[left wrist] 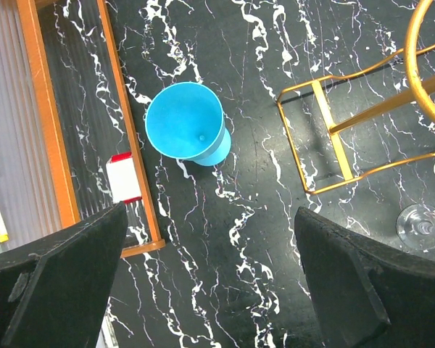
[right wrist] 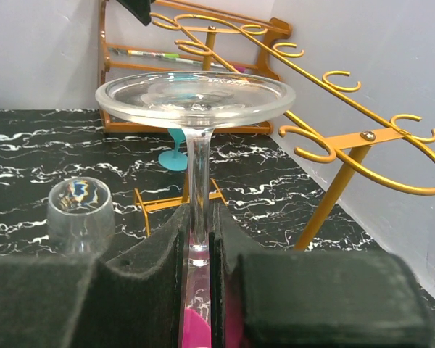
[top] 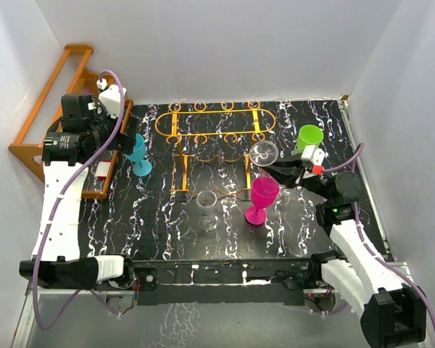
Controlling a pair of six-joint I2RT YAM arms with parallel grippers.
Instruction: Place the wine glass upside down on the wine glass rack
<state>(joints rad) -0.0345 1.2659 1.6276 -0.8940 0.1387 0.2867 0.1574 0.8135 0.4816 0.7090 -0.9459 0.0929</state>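
Beside the wine glass [top: 264, 153], pink goblet [top: 264, 193]; rack [top: 214, 135] just beyond.

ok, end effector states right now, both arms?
Left end effector: open, holding nothing.
Right end effector: closed on the stem of the clear wine glass, base up.

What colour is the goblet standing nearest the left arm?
Cyan blue: the plastic goblet is shown best in the left wrist view, from above.
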